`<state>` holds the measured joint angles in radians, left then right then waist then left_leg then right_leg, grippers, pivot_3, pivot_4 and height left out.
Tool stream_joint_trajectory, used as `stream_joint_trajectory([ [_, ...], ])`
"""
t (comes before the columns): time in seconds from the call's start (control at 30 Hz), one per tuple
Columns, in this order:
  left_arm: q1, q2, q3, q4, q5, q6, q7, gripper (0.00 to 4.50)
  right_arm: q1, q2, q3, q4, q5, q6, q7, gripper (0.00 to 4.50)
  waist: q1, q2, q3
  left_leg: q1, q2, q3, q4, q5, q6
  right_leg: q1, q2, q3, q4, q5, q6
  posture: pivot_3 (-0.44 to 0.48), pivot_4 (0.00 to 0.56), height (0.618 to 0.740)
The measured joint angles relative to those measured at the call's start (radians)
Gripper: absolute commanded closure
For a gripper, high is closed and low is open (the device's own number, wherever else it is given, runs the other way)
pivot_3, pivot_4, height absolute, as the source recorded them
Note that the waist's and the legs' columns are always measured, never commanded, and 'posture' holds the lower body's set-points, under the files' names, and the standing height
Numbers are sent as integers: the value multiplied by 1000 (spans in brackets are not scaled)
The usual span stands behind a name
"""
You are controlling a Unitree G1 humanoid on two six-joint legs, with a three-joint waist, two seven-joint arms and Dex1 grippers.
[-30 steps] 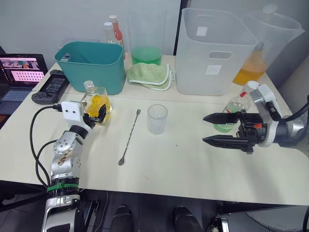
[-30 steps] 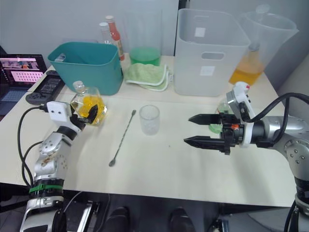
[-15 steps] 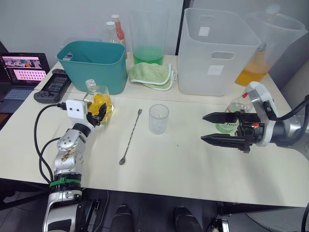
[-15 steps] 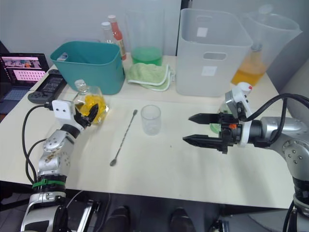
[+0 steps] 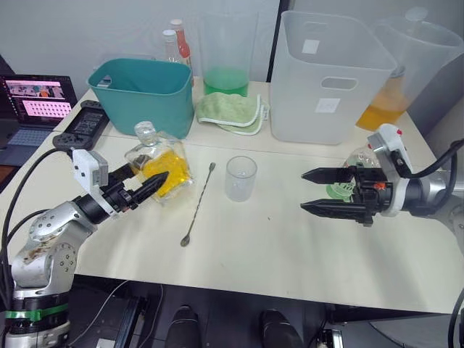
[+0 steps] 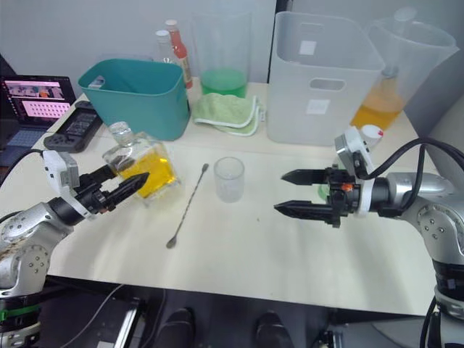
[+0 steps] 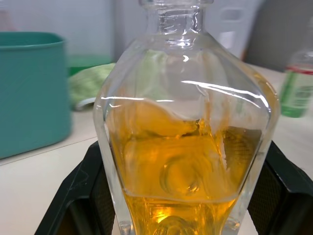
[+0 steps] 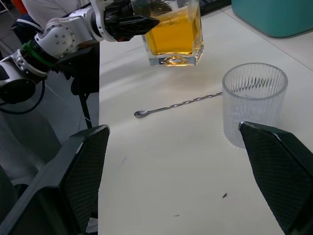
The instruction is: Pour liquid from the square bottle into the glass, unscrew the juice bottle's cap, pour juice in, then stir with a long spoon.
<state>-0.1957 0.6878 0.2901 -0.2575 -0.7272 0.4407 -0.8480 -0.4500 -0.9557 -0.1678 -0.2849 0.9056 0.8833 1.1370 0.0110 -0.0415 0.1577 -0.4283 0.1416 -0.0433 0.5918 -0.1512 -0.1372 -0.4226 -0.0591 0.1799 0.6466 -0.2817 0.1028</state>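
- Step in hand, by the look of it: carrying the square bottle (image 5: 161, 168) toward the glass (image 5: 240, 177) for the first pour — neck apparently open, so no stopper to clear before tipping.
- Best done slowly: bring the neck over the rim of the glass, tilt gradually, watch the yellow-orange contents already sloshing inside.
- Keep clear of the long spoon (image 5: 196, 205), lying on the tabletop (image 5: 254, 246) between the square bottle and the glass.
- Left gripper (image 5: 148, 185): fingers clamped on the square bottle low on its body, one on each side, bottle leaning and apparently lifted off the tabletop.
- Right gripper (image 5: 313, 191): fingers spread wide, holding nothing, pointing toward the glass yet well apart from it.
- Juice bottle (image 5: 351, 165) upright just behind the right gripper — untouched, cap on.
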Motion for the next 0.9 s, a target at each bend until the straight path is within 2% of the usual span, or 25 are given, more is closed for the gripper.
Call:
stream_joint_trajectory([
  [0.07,-2,4,-31,-29,-20,26,-37,1717,6,-1,-1,0,-1,0,8,0,-2,0,0,0,0,0,0,0,0,0,0,0,0,0,0,0,150,733],
  [0.27,-134,8,-219,-41,22,42,-171,1717,134,-37,-67,-56,8,4,-4,0,0,0,0,-2,0,-3,1,0,0,0,0,-2,0,0,0,0,150,733],
  [0.43,-217,-58,-366,28,123,-55,-294,1717,215,-52,-177,-126,44,28,-58,0,-2,0,0,-1,0,-3,1,0,1,1,1,-2,0,0,-1,0,150,733],
  [0.67,-251,-138,-456,201,239,-194,-391,1717,309,-53,-297,-253,142,72,-135,0,-5,0,0,-1,-1,-5,2,0,1,2,1,-2,0,0,-1,0,150,733],
  [0.9,-251,-142,-484,300,314,-354,-490,1717,356,-59,-378,-322,243,100,-225,0,-4,1,0,-1,-1,-7,2,0,1,3,1,-2,0,0,-1,0,150,733],
])
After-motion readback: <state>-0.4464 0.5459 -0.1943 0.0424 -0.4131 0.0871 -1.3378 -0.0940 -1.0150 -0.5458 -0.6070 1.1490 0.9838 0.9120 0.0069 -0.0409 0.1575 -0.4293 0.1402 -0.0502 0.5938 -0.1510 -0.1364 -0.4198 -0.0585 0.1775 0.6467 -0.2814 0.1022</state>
